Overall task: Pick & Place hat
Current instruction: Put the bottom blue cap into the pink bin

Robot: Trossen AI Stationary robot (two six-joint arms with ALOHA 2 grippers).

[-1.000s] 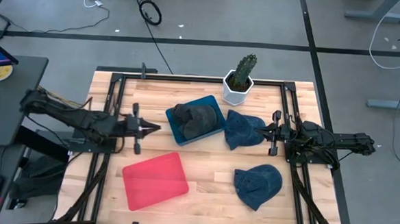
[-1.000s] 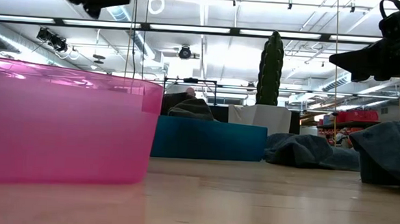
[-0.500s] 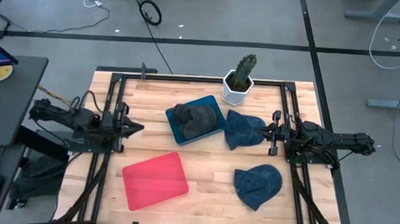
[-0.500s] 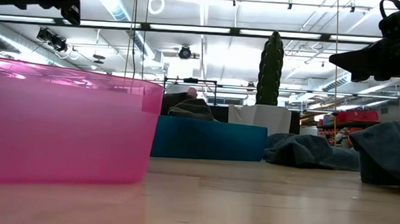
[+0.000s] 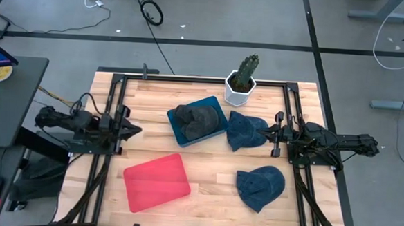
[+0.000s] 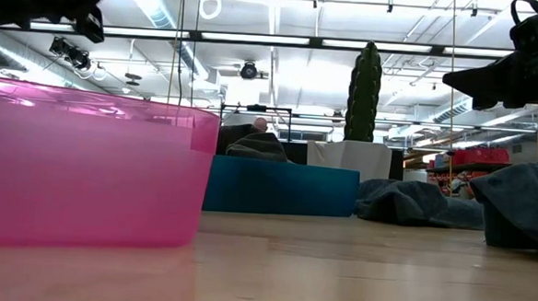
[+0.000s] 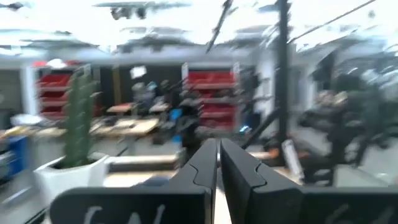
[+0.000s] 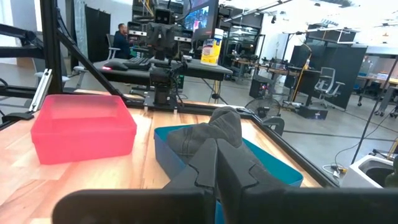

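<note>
Dark grey hat [image 5: 196, 119] crumpled in blue tray [image 5: 215, 105], mid-table, beside potted cactus [image 5: 242, 79]. Two denim-blue hats: one [image 5: 244, 131] rumpled just beside the tray, another [image 5: 260, 186] well apart near the front edge. Pink bin [image 5: 156, 182] front left. Left tool [image 5: 134, 129] pinched closed, holding nothing, at table's left edge. Right tool [image 5: 266, 135] closed too, empty, tips over the nearer blue hat. Pale wood-plank table [image 5: 213, 169], grey floor, loose cables [image 5: 150, 12] behind.

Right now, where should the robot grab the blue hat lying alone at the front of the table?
Pinch the raised, rumpled top of the blue hat from straight above. It lies flat and floppy on the table, so its edges give little to hold. The right pincer is nearest.
</note>
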